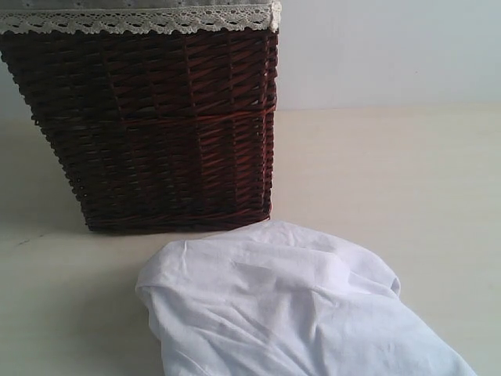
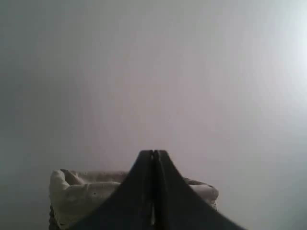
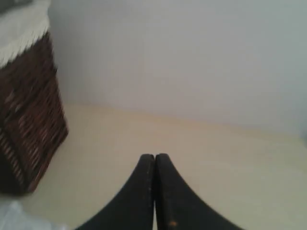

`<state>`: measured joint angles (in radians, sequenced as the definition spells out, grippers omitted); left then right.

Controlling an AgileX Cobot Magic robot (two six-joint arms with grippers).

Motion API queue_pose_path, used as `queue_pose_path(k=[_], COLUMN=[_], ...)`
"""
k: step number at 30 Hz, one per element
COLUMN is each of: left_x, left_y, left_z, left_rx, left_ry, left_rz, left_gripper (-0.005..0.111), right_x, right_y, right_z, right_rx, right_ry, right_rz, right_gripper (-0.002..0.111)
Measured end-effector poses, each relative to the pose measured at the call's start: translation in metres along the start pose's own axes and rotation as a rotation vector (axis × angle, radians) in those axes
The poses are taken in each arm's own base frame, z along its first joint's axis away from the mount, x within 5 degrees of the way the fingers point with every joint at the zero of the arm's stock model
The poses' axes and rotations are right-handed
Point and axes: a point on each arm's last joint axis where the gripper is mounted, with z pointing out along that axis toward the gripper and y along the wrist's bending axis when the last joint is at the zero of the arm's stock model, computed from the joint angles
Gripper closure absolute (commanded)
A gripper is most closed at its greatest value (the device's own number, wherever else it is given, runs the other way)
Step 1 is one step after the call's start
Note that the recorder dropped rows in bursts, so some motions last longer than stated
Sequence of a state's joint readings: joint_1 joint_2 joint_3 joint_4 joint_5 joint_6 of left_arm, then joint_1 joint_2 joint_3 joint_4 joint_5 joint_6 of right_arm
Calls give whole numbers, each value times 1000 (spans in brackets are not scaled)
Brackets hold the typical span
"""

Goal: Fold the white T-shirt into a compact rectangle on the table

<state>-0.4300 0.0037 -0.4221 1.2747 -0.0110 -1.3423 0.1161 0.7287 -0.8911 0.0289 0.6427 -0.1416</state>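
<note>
White T-shirt (image 1: 290, 305) heaped on bench (image 1: 391, 172), at the foot of wicker basket (image 1: 156, 125); folding not begun.
Left claw (image 2: 153, 158) and right claw (image 3: 154, 160) pressed together, empty, both moving before first grasp.

We are seeing the T-shirt (image 1: 290, 305) lying on the table (image 1: 391, 172) just in front of the basket (image 1: 156, 133) and to its right (touching its base or not, we cannot tell), the basket standing at the back left.
</note>
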Motion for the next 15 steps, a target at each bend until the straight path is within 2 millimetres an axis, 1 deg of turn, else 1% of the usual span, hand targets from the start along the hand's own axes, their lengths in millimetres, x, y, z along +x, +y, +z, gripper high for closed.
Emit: queue_pose_path(k=[2, 3, 5, 6, 7, 8, 10, 12, 14, 15], left_x=[5, 8, 11, 13, 14, 15, 15, 15, 16, 16], left_y=[1, 1, 1, 1, 1, 1, 1, 1, 1, 1], left_z=[0, 0, 0, 1, 1, 1, 1, 1, 1, 1], left_rx=[-4, -4, -5, -6, -6, -6, -6, -6, -4, 1], left_ry=[15, 23, 32, 37, 43, 43, 46, 46, 47, 45], left_rz=[0, 0, 0, 0, 0, 0, -8, -11, -15, -17], left_gripper=[107, 107, 107, 107, 107, 107, 107, 107, 107, 107], right_x=[-4, -6, -1, 2, 6, 10, 21, 37, 58, 68], right_y=[8, 12, 26, 34, 44, 55, 74, 91, 104, 109], right_z=[17, 22, 38, 44, 48, 51, 54, 58, 68, 74], right_rx=[-119, -179, -378, -479, -617, -746, -927, -1008, -990, -964], right_ry=[172, 228, 346, 381, 399, 395, 381, 397, 440, 473], right_rz=[-56, -67, -109, -125, -144, -163, -202, -286, -402, -443], right_gripper=[106, 104, 101, 101, 101, 101, 101, 101, 99, 95])
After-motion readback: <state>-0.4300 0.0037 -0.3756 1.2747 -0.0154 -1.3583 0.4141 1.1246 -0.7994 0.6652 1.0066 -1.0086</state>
